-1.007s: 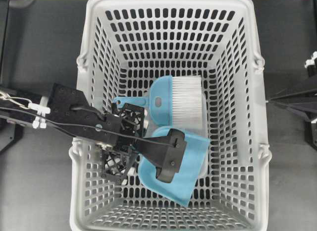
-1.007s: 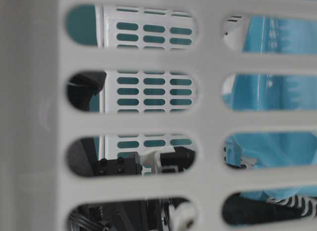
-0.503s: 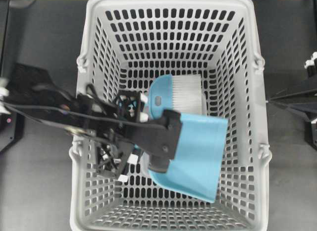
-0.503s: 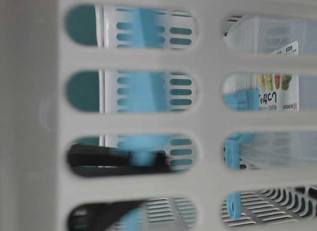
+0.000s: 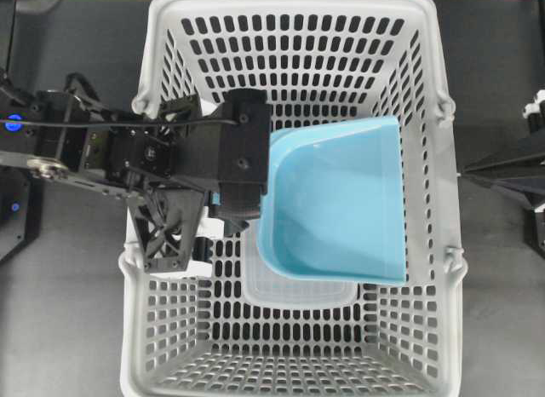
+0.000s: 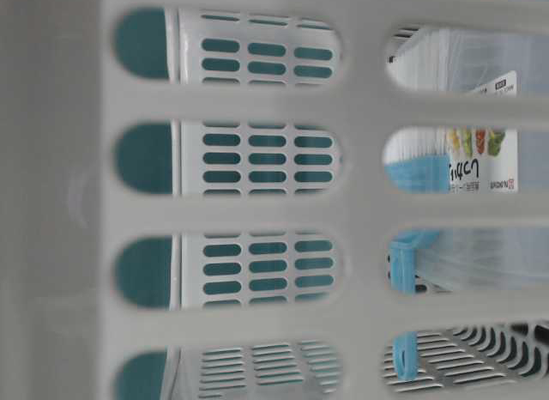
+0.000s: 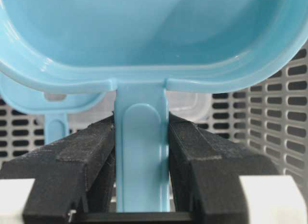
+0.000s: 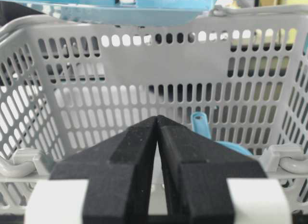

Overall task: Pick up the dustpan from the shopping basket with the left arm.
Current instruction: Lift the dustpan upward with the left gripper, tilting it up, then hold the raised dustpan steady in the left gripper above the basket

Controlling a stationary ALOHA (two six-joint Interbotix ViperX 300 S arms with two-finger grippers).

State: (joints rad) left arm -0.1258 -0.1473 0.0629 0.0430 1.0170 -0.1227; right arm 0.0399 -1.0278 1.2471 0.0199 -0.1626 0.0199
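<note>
Robot lab bench: dark tabletop [image 5: 77, 329], fixed arms

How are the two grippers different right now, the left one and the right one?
The left gripper is clamped on the dustpan handle, while the right gripper is shut on nothing. The left gripper hangs over the shopping basket holding the dustpan up near its rim; the right gripper sits outside the basket, pointing at its wall. Both have black padded fingers.
</note>
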